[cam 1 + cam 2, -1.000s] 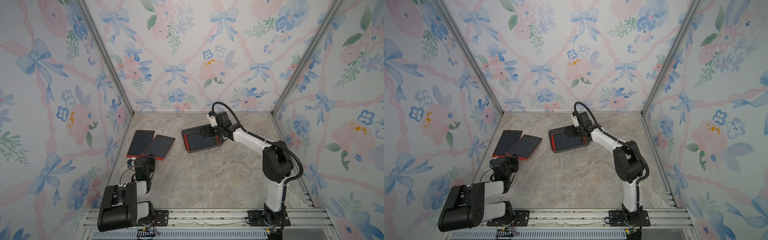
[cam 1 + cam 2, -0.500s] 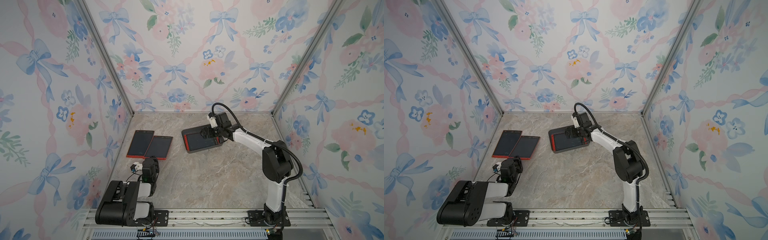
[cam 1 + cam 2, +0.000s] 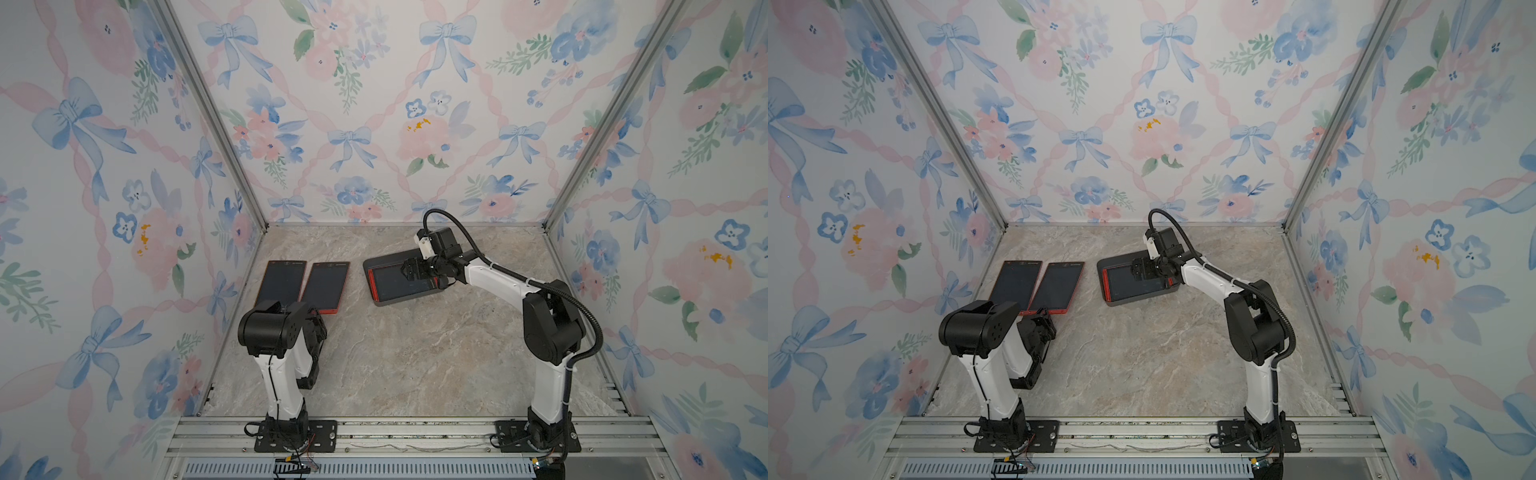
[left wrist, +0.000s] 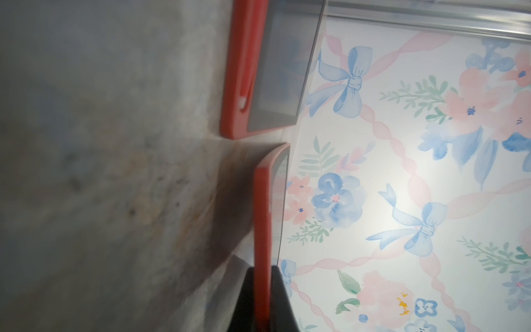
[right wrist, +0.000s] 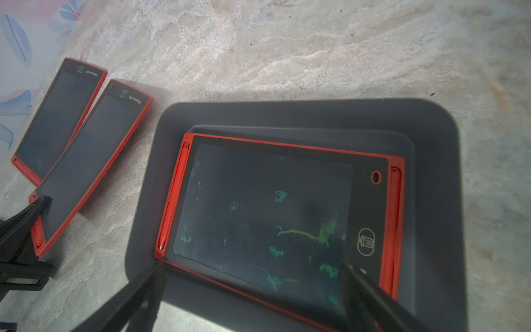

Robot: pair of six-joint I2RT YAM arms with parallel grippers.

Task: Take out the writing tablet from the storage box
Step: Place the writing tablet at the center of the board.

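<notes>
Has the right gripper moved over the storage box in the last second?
No. Against the storage box, the right gripper sits at the same spot above the writing tablet inside.

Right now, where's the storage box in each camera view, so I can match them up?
Top views: the box sits near the centre of both, just below the middle.
Left wrist: not in it.
Right wrist: the box fills the middle, with a tablet inside.
Shared landmark: the two loose tablets, side by side, show in every view.
</notes>
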